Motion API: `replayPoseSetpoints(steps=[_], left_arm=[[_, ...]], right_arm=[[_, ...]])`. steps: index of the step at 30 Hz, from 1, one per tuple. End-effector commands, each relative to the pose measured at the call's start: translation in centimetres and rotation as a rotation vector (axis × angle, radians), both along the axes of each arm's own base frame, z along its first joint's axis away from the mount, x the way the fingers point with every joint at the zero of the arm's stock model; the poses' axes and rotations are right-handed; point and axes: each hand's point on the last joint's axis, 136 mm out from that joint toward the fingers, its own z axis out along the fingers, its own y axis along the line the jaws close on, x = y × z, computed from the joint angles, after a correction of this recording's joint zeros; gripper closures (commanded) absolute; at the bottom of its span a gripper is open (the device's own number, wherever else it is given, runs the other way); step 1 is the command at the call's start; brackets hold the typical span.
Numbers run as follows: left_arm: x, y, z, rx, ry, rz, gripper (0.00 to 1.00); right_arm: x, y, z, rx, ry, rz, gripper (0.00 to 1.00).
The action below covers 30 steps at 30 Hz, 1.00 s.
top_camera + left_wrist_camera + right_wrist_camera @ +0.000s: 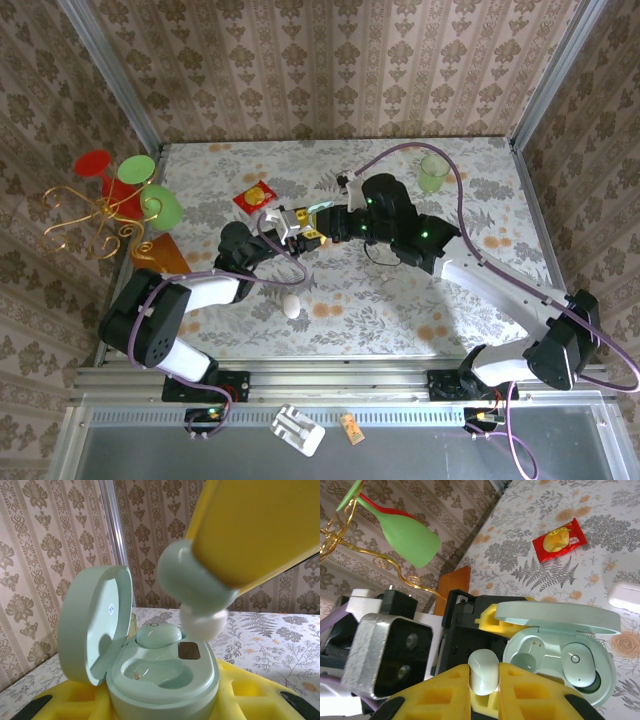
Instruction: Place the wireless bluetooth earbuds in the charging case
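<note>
One earbud [484,672] above the open charging case [560,645]
Lower centre: right gripper [484,692] pinches it; left gripper [160,702] clamps the case sides.

Can't resolve earbud [195,587], blurred up close. Lose case [165,680] base below bottom edge, white box [625,597] past right edge.

My left pincer [165,705] holds the case [167,677] over the table's [480,290] middle, lid up at its left. One earbud [158,635] sits inside; my right pincer [484,685] holds a second earbud [483,670] just above. Packet [256,196] behind, cup [434,172] at the far right corner, egg [292,306] by the near edge.
</note>
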Motion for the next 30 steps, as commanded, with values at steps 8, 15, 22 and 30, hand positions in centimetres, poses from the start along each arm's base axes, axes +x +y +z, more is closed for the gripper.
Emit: replayPoseSetpoints(steps=[8,15,22,30], left_arm=[[0.1,-0.4,1.6,-0.024,-0.08,0.005,0.91],[0.1,-0.3,1.5,-0.022,-0.084,0.009,0.91],[0.4,-0.1,1.4,-0.02,-0.084,0.025,0.91],[0.4,-0.2,1.4,-0.02,-0.083,0.023,0.91]], right_arm=[[1.5,0.3,-0.9,-0.062,-0.01,-0.038,0.83],[1.5,0.7,-2.1,-0.074,0.028,-0.023,0.83],[0.8,0.0,-2.1,-0.072,0.037,-0.032,0.82],[0.2,-0.1,-2.8,-0.057,0.077,-0.029,0.82]])
